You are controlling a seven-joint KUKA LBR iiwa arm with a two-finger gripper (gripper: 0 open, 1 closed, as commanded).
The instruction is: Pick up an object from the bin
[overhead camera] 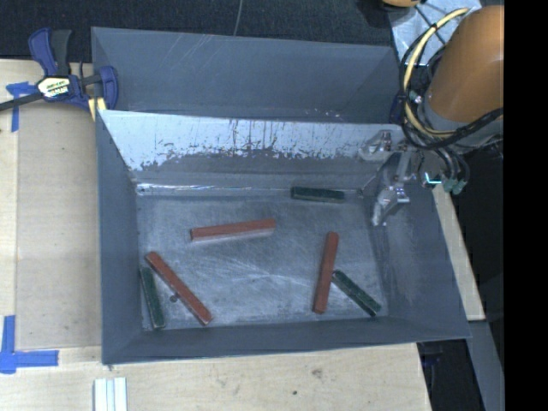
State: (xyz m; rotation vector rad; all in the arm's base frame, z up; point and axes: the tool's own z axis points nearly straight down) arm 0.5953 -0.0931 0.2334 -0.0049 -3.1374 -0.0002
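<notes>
My gripper (383,211) hangs at the bin's right side, near the back right corner, with its metal fingers pointing down above the floor and nothing between them. A dark green stick (318,194) lies flat just to its left along the back wall. Below it, a reddish-brown stick (325,272) lies nearly upright in the view. Another dark green stick (356,292) lies slanted at that stick's lower end, near the front right corner.
A reddish-brown stick (233,229) lies across the middle of the floor. At the front left, one more reddish-brown stick (177,288) lies slanted beside a dark green stick (151,298). The arm's orange cover and cables sit above the bin's right rim.
</notes>
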